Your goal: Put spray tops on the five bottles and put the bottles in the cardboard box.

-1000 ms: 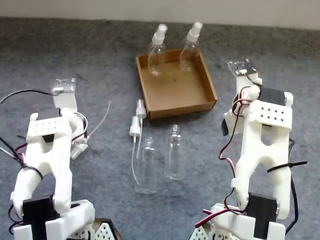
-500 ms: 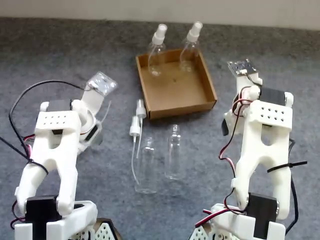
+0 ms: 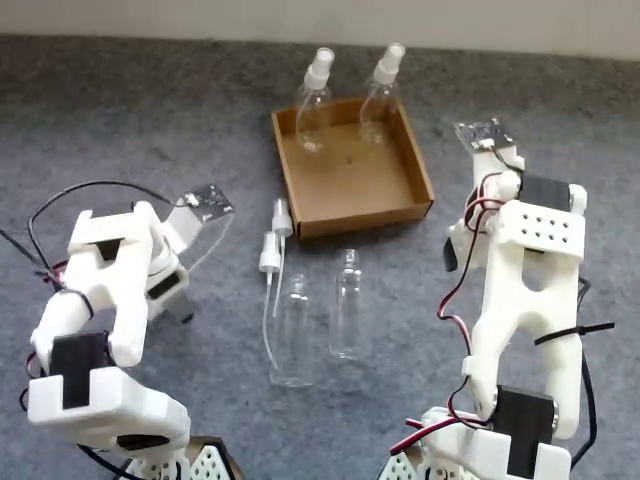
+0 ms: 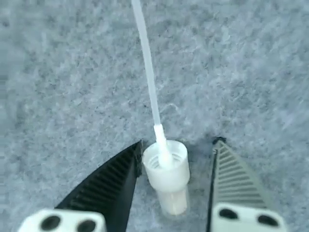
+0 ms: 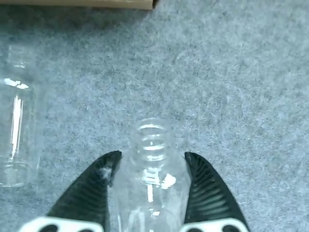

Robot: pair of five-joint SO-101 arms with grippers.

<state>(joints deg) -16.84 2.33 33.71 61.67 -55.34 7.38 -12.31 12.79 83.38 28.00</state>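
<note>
My left gripper point(image 4: 178, 142) is open low over the carpet, its fingers on either side of a white spray top point(image 4: 166, 166) whose thin tube point(image 4: 147, 67) points away. My right gripper point(image 5: 152, 157) is shut on an uncapped clear bottle point(image 5: 152, 193). In the high view the cardboard box point(image 3: 415, 180) holds two capped bottles point(image 3: 312, 95) point(image 3: 382, 90) standing at its far side. Two uncapped bottles point(image 3: 292, 330) point(image 3: 346, 305) lie in front of the box, with two spray tops point(image 3: 275, 235) lying beside them.
The left arm point(image 3: 120, 270) is folded low at the left and the right arm point(image 3: 525, 290) stands at the right of the grey carpet. Another uncapped bottle point(image 5: 17, 130) and the box edge point(image 5: 96, 4) lie beyond my right gripper.
The left arm has folded down and turned toward the middle, bringing its gripper low around the spray top. The right arm, bottles and box have not moved.
</note>
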